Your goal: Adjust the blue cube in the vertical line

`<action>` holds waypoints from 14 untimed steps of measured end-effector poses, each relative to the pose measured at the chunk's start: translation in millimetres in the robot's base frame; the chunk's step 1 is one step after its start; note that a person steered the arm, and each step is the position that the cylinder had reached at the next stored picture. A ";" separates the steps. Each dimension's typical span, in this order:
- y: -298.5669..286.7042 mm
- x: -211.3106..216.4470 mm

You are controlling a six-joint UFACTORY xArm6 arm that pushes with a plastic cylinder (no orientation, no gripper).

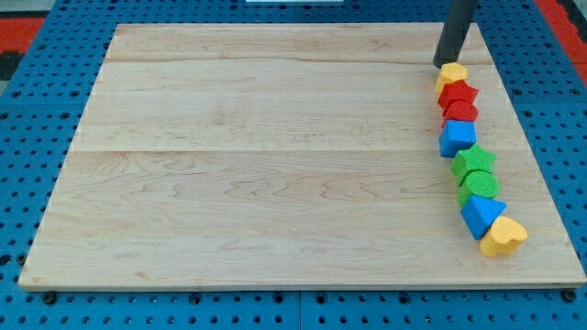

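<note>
A line of blocks runs down the right side of the wooden board (257, 156). From the top: a yellow block (451, 74), a red star (458, 93), a red round block (461, 111), the blue cube (457, 137), a green star (474, 161), a green round block (481, 184), a blue triangle (481, 214) and a yellow heart (503, 236). The blue cube sits a little left of the blocks below it. My tip (440, 63) is at the top of the line, just above and left of the yellow block, well above the blue cube.
The board lies on a blue pegboard table (27, 183). A red area (27, 23) shows at the view's top corners. The line of blocks lies close to the board's right edge.
</note>
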State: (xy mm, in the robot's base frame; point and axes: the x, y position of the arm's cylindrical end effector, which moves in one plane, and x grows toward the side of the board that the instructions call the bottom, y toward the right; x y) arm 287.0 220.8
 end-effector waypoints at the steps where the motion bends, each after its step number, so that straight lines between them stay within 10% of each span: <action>1: -1.6 -10.3; 5: -241.9 43.2; 7: -204.1 115.3; 14: -52.1 152.4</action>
State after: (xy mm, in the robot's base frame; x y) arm 439.4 168.8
